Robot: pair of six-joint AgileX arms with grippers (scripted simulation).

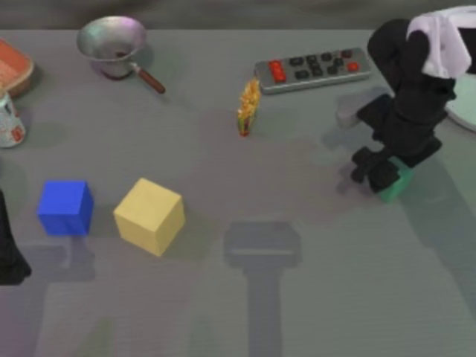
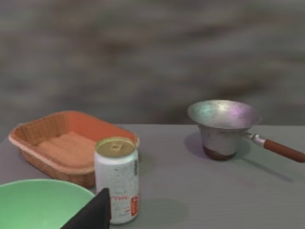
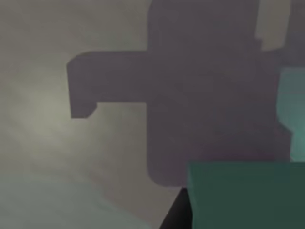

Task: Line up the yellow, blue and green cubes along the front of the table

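Grey tabletop point(image 1: 312, 297): our right pincer point(image 1: 381, 177) down at right side, clamped on green cube point(image 1: 396, 184). Blue cube point(image 1: 65, 207), yellow cube point(image 1: 149, 215) sit front-left, near each other. Left arm parked at left edge.

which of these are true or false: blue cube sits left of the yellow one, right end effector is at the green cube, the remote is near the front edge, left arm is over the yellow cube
1. The blue cube sits left of the yellow cube. True.
2. The right end effector is down at the green cube. True.
3. The remote lies near the front edge. False: it lies at the back, right of centre.
4. The left arm is over the yellow cube. False: it is parked at the table's left edge.
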